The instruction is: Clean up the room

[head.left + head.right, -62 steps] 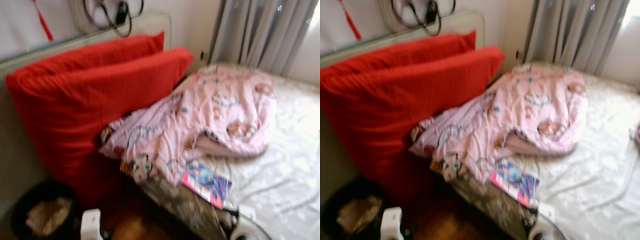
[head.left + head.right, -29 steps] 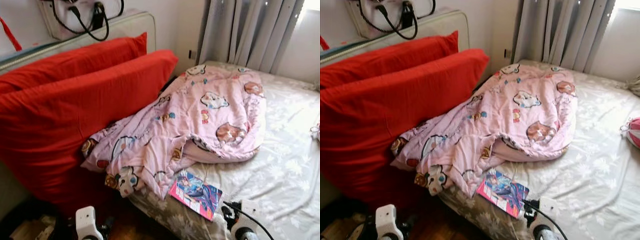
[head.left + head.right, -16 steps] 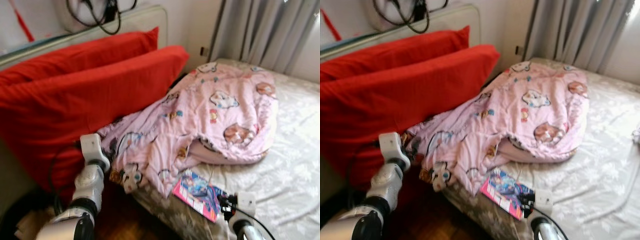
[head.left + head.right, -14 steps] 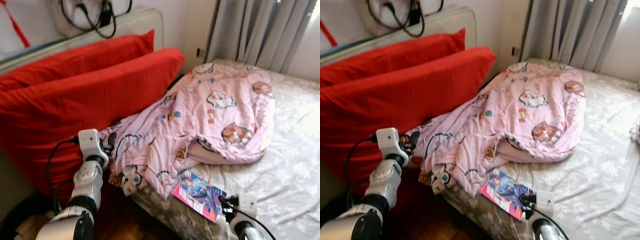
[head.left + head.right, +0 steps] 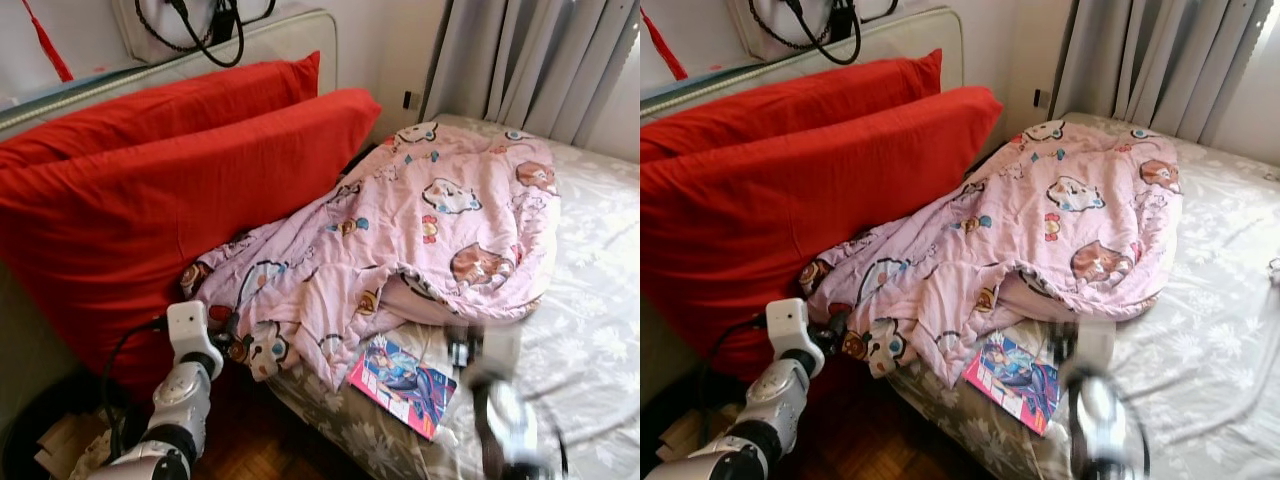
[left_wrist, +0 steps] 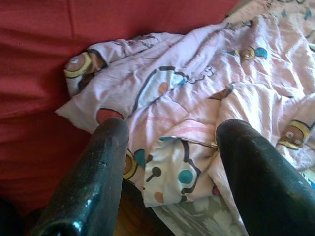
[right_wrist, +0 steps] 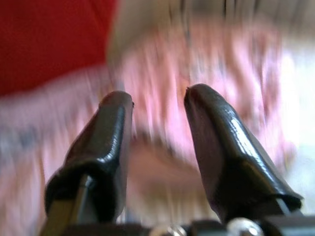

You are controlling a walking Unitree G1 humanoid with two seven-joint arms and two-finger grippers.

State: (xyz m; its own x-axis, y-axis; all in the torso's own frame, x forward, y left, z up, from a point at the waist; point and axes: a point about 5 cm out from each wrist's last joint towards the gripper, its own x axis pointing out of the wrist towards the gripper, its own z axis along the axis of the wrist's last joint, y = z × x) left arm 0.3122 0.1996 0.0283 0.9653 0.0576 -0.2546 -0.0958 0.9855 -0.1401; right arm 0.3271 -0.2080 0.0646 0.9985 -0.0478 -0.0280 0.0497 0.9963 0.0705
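Crumpled pink cartoon-print blanket (image 5: 420, 240) on bed; left tool (image 6: 170, 147) and right tool (image 7: 157, 118) fingers apart.

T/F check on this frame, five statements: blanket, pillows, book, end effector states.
1. The pink cartoon blanket lies crumpled on the bed, its corner hanging over the edge. True.
2. Two red pillows stand against the headboard. True.
3. The colourful book lies on the floor. False: it lies on the bed, near the edge, just below the blanket.
4. The left end effector is shut on the blanket. False: its fingers are open, aimed at the blanket's hanging corner.
5. The right end effector is open. True, though its view is blurred.
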